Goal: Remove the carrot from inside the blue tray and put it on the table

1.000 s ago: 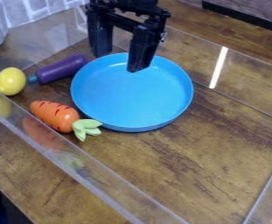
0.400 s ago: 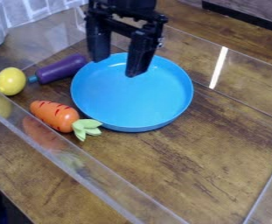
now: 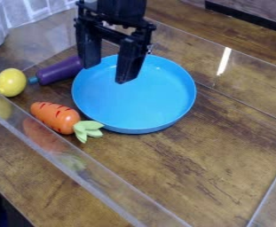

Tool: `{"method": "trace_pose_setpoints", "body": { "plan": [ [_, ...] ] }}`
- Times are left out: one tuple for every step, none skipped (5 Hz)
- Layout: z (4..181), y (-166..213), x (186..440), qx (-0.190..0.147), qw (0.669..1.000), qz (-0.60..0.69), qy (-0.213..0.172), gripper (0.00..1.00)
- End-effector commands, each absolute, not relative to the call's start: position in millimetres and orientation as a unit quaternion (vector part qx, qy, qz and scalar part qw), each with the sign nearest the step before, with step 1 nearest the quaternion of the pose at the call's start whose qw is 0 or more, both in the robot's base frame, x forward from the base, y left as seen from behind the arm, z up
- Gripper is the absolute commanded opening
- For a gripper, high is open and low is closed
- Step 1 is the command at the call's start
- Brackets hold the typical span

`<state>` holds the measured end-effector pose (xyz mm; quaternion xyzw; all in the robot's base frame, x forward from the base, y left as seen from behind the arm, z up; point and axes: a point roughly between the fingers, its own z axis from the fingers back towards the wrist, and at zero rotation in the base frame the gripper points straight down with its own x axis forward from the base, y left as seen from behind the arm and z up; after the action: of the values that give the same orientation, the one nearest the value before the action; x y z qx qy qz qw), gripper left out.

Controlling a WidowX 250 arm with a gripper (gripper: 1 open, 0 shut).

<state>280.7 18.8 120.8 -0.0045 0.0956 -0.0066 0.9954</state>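
In the single camera view, the gripper [image 3: 108,70] hung above the far left rim of the blue tray [image 3: 152,102], its two black fingers spread wide and holding nothing. The carrot [image 3: 57,115] lay on the table [image 3: 211,168], just beside the tray's near left edge; its green end seemed to touch the rim.

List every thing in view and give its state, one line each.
Gripper: jaws open, holding nothing, hanging over the tray's far left rim.
Blue tray: upright on the table, nothing in it.
Carrot: lying on the table outside the tray, leafy end at the rim.
Yellow fruit: resting on the table.
Purple toy: lying on its side.
Table: glossy wood planks.
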Motion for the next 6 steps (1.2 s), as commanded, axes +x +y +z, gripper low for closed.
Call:
{"method": "trace_pose_setpoints", "body": {
  "plan": [
    [131.2,26.9,279.8,-0.004,0.997,-0.009,0.071,1.0],
    [126.4,30.4,279.0,-0.006,0.997,-0.018,0.075,1.0],
    [121.7,32.6,278.5,-0.007,0.997,-0.026,0.078,1.0],
    [117.1,34.1,278.0,-0.008,0.996,-0.03,0.083,1.0],
    [112.5,35.9,277.5,-0.009,0.996,-0.037,0.086,1.0],
    [107.9,38.4,276.9,-0.009,0.995,-0.045,0.09,1.0]
  ]
}}
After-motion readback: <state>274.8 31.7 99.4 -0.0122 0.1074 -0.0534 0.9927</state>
